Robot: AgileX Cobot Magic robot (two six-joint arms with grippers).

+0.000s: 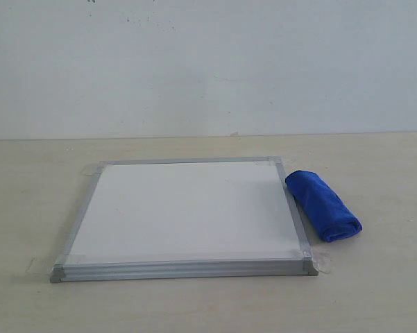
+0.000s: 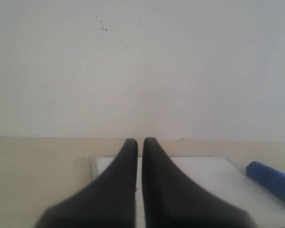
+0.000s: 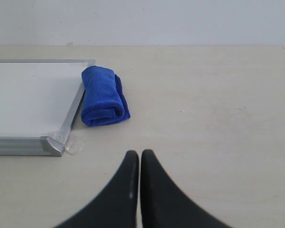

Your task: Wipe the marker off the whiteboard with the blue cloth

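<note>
The whiteboard [image 1: 187,211] lies flat on the table, silver-framed, with clear tape at its corners; its white face shows no marker line in any view. The rolled blue cloth [image 1: 322,205] lies on the table against the board's right edge. Neither arm appears in the exterior view. My left gripper [image 2: 140,141] is shut and empty, held above the board [image 2: 204,180], with the cloth [image 2: 271,183] off to one side. My right gripper [image 3: 140,153] is shut and empty over bare table, short of the cloth [image 3: 103,96] and the board's corner [image 3: 54,142].
A pale wooden table [image 1: 375,291] carries everything. A plain white wall [image 1: 208,62] stands behind it. A piece of clear tape [image 3: 76,146] sticks out from the board's near corner.
</note>
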